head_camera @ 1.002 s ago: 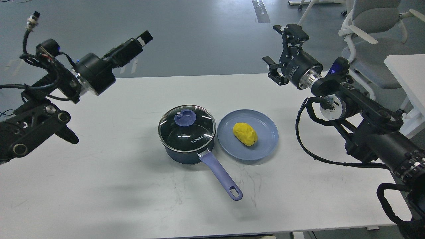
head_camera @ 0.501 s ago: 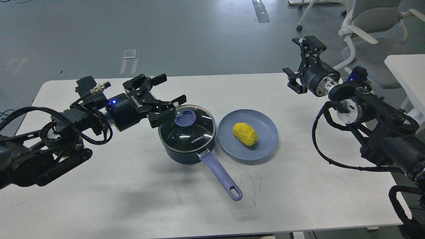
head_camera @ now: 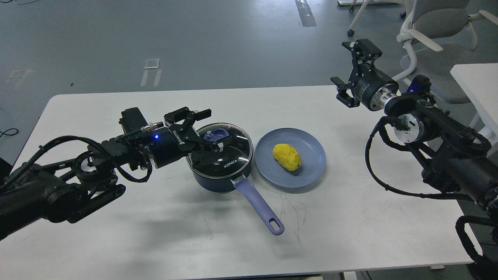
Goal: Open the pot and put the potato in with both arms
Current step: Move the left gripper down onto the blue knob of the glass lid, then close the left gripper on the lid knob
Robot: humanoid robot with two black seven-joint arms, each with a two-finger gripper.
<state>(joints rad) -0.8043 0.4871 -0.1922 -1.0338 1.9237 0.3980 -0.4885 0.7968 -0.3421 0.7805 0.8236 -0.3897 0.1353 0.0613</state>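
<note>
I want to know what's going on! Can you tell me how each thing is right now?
Pot: on the table, closed.
Lid: on the pot.
Knob: between the left pincer's fingers, not gripped yet.
Potato: lying on the plate.
Plate: beside the pot.
Left pincer: open.
Right pincer: open, raised, empty.

Lid [head_camera: 223, 149] blocks pot [head_camera: 218, 181] opening

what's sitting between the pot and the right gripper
In the head view, the blue plate with the potato lies between the pot and the right gripper; beyond it, bare table.
</note>
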